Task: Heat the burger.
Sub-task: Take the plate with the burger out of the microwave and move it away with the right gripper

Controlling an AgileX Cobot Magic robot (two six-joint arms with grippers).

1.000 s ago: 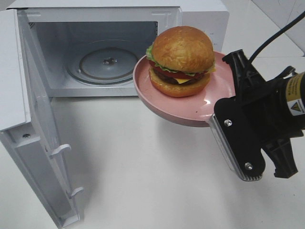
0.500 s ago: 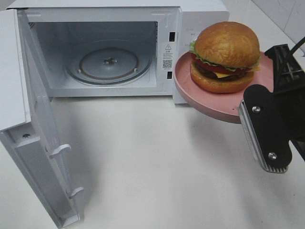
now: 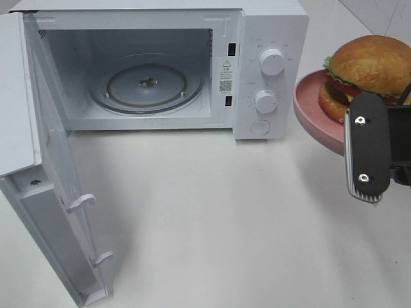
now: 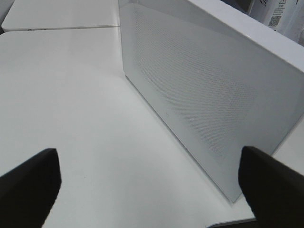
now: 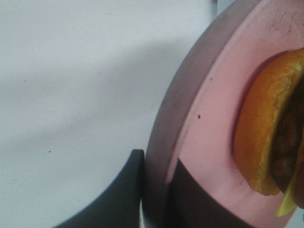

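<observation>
The burger, with a golden bun, lettuce and tomato, sits on a pink plate held in the air at the far right, beside the microwave's control panel. My right gripper is shut on the plate's near rim. In the right wrist view its dark fingers pinch the plate edge, and the burger shows beside them. My left gripper stands open with nothing between its fingers, facing the outside of the microwave door. It does not show in the exterior high view.
The white microwave stands at the back. Its door is swung wide open on the left, and the glass turntable inside is bare. Two knobs sit on its right panel. A white tabletop lies in front.
My right gripper has carried the plate and burger to the right, from in front of the microwave opening to beyond the control panel. The left gripper has not changed.
</observation>
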